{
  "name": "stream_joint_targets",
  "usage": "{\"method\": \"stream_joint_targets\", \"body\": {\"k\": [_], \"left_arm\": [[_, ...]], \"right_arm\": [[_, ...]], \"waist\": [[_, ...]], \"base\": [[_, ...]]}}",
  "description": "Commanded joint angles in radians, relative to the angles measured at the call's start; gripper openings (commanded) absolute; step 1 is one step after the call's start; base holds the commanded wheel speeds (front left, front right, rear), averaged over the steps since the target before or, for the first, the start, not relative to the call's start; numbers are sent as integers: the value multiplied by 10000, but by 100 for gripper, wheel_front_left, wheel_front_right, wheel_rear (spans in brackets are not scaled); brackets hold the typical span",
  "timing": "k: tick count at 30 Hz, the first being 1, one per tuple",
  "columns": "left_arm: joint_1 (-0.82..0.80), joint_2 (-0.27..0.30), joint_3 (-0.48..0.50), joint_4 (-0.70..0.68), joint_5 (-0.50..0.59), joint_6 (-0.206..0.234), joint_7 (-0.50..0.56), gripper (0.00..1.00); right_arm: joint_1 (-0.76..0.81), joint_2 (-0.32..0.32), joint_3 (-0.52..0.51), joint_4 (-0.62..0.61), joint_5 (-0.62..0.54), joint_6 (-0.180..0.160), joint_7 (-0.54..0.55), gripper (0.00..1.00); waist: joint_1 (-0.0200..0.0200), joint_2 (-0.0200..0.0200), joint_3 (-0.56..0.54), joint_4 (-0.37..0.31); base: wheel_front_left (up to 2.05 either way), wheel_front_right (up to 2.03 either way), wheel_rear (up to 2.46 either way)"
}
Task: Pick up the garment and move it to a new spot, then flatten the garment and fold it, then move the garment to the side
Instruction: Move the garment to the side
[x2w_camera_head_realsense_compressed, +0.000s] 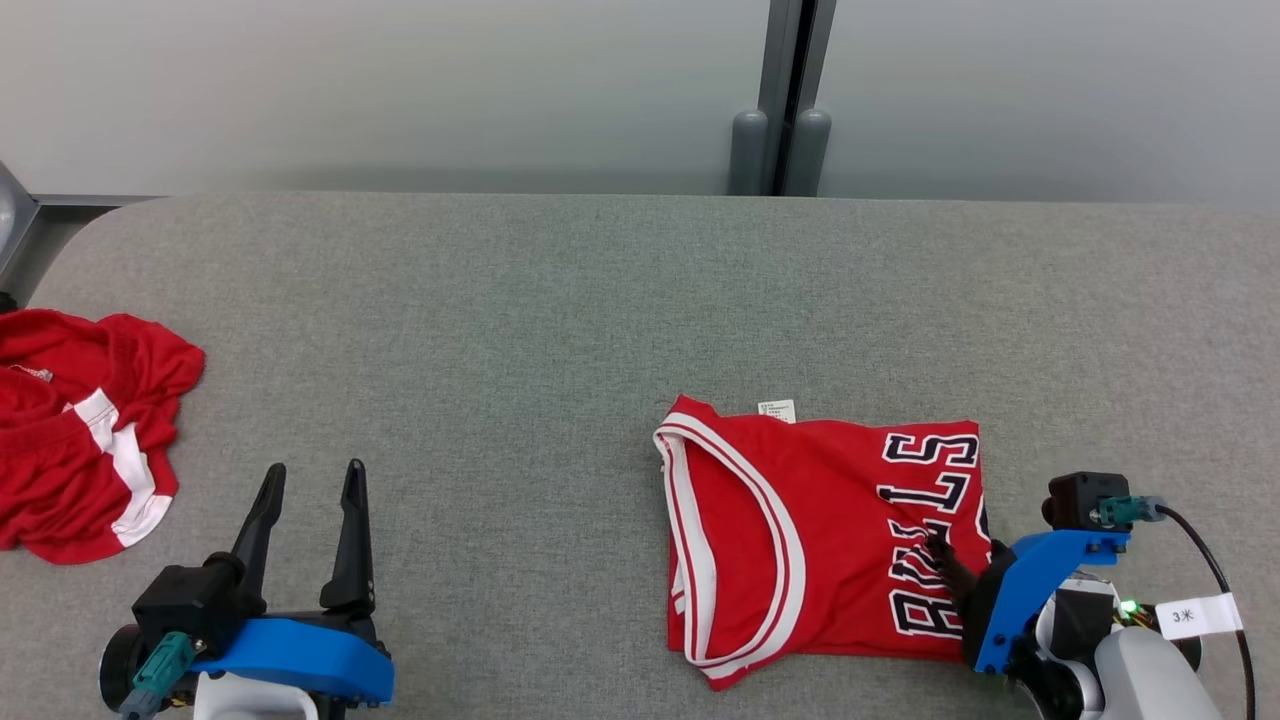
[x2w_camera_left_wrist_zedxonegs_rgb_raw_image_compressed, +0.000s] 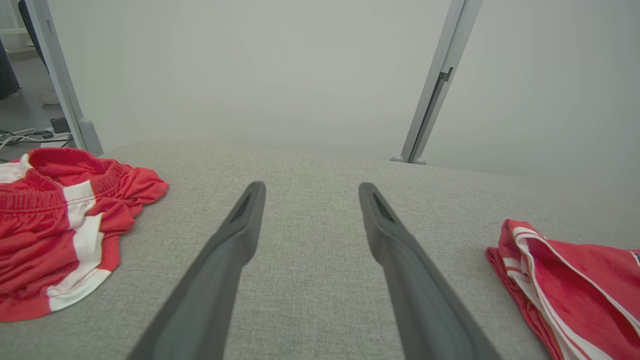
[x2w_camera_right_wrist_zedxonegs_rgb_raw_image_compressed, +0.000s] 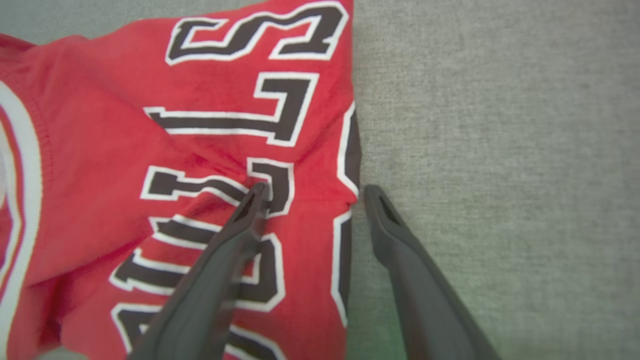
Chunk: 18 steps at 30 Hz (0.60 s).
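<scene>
Noting red shorts far left | my left gripper nearby, jaws apart, empty | folded Bulls jersey right of centre on tabletop | right gripper apart, straddling its right edge: I'd pinch every layer, slide low.

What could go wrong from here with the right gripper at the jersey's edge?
1. The open right gripper straddles the folded edge of the jersey, one finger on fabric, one on the table; closing might catch only the top layer, opening the fold.
2. Fabric puckers at that finger; a drag may wrinkle it.
3. Red shorts sit at the table's left; avoid that side.
</scene>
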Motion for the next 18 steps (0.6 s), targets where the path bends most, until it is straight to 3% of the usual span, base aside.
{"method": "stream_joint_targets", "body": {"k": [1, 4, 5, 6, 7, 11, 18], "left_arm": [[-127, -12, 23, 30, -9, -43, -75, 100], [-133, -19, 35, 95, -34, -31, -111, 100], [-134, -20, 44, 107, -43, -28, -128, 100], [-147, -26, 49, 110, -48, -21, -138, 100], [-166, -37, 53, 115, -51, -16, -155, 100], [-275, -58, 60, 55, -42, -44, -172, 100], [-651, -12, 141, -207, 58, -128, -259, 100]], "right_arm": [[-150, -25, 77, 331, 21, 5, 51, 100], [-179, 23, 450, 903, 79, 5, 215, 100], [-211, 60, 603, 996, 52, 17, 264, 46], [-273, 83, 749, 1034, -28, 19, 271, 11], [-346, 92, 882, 1045, -118, 19, 338, 0], [-831, -176, 1364, 606, -815, 16, 260, 0], [-2720, -1667, 2958, -400, -1025, 2, 15, 0]], "waist": [[-1, -2, 35, 36], [-1, -2, 51, 34], [-1, -2, 65, 24], [-1, -2, 94, 14], [-1, -2, 121, 6], [-1, -2, 346, -81], [-1, -2, 1215, -533]], "base": [[0, 0, 0], [0, 0, 0], [0, 0, 0], [0, 0, 0], [0, 0, 0], [0, 0, 0], [0, 0, 0]]}}
